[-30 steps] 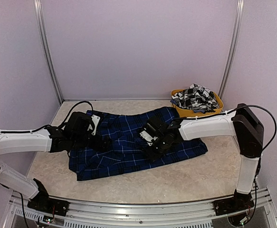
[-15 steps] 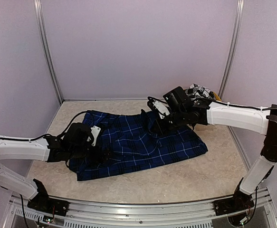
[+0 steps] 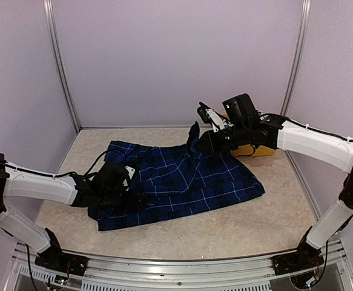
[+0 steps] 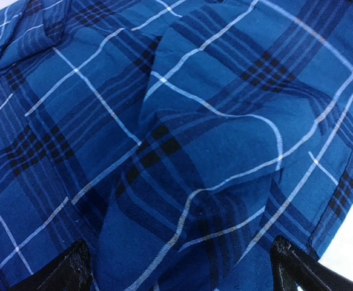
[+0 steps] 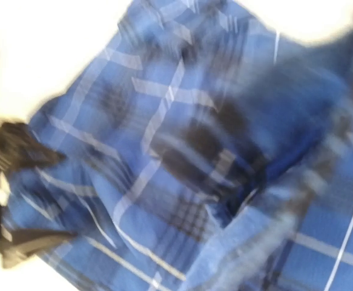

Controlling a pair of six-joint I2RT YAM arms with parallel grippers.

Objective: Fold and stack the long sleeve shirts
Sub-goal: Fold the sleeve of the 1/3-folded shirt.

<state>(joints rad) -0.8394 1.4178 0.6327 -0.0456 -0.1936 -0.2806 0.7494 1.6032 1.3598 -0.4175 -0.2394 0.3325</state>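
A royal blue plaid cloth shirt point(image 3: 182, 182) lay spread mid-tabletop point(image 3: 237, 227), part of it pinched up by the closed right hand point(image 3: 200, 144), while the left hand point(image 3: 129, 197) hovered wide open over its 8 o'clock corner.

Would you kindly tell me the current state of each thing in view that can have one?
blue plaid shirt: lying rumpled on the table, part of it raised into a peak.
right end effector: shut on part of the blue plaid shirt, above the table.
left end effector: open, low over the shirt's near-left part, gripping nothing.
yellow tub: at the far right, largely hidden; contents not visible.
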